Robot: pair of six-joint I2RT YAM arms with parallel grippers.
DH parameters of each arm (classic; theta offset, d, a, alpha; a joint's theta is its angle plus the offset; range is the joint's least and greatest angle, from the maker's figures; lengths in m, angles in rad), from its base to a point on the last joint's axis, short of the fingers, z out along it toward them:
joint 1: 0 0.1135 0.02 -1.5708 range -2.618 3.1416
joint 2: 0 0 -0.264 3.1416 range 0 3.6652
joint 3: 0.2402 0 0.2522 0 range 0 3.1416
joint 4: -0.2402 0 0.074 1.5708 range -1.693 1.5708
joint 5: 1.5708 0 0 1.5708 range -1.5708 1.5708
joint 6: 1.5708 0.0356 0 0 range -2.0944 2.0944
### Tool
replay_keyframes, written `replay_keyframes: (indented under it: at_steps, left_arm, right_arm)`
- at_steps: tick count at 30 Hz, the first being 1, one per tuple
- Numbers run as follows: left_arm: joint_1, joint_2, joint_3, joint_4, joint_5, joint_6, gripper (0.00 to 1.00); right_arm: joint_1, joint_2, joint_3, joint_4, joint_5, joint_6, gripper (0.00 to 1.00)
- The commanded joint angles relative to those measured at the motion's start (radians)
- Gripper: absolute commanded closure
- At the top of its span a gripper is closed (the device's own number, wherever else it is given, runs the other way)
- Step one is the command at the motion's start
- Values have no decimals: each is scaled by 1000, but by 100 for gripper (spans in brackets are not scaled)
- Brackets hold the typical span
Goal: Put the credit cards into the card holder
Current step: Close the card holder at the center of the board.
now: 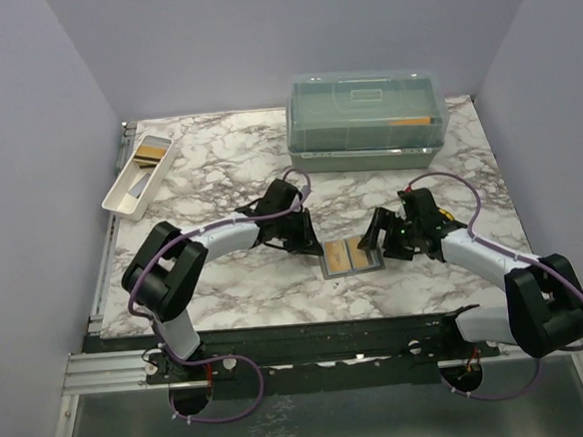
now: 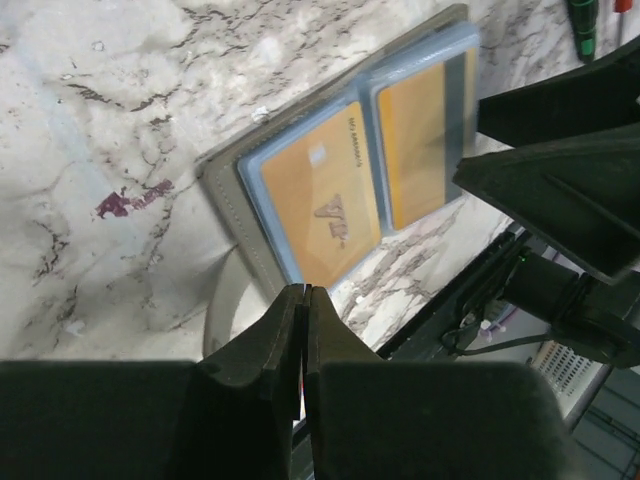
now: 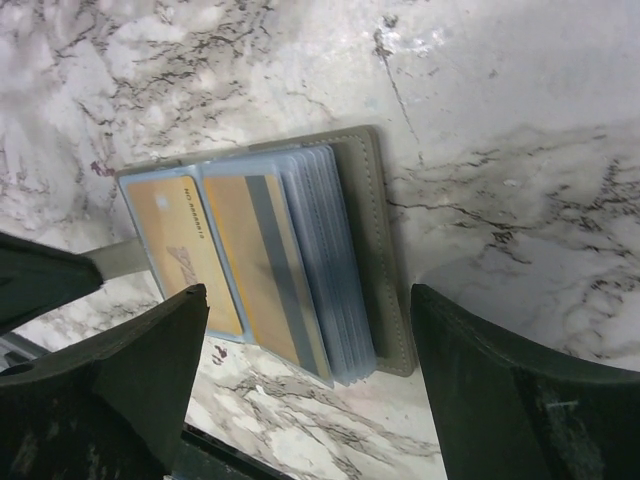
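Marble-patterned bench (image 1: 218, 164) fills a plain grey enclosure. The card holder (image 1: 351, 257) lies open at its near middle, between the two arms. Its clear sleeves already show one gold-orange credit card (image 2: 322, 195), face up, and a second card (image 2: 420, 140) beside it, so that part of the job looks done.

Far left, the white tray (image 1: 120, 198) holds a third gold-orange card (image 1: 153, 148) and some other flat pieces too small to tell. Judging by that, at least one card is left to fetch and slot in.

The left tool (image 2: 303, 300) is pinched narrow with nothing visible between its jaws, just beside the holder's left edge. The right tool (image 3: 305, 300) stands wide and empty, straddling the holder's stack of sleeves from above. A clear lidded box (image 1: 368, 118) sits at the far side.
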Motion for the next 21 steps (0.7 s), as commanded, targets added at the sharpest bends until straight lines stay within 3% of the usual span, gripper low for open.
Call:
replay_keyframes:
  at_steps: [1,4,9,14,21]
  left_arm:
    - [-7,78,12,-12,15,6,95]
    - [-6,95,-10,-13,-67,-5,97]
    - [-11,139,-26,-14,-88,-13,98]
    - [-18,142,-32,-12,-115,-5,99]
    - [-20,124,-42,-13,-139,2,100]
  right_arm:
    - [-7,42,-17,57,-40,-36,14]
    - [-8,51,-20,80,-101,-56,14]
    - [-8,64,-28,151,-313,-114,16]
    - [-6,31,-40,235,-449,-67,18]
    - [23,-27,-15,254,-498,-1,19]
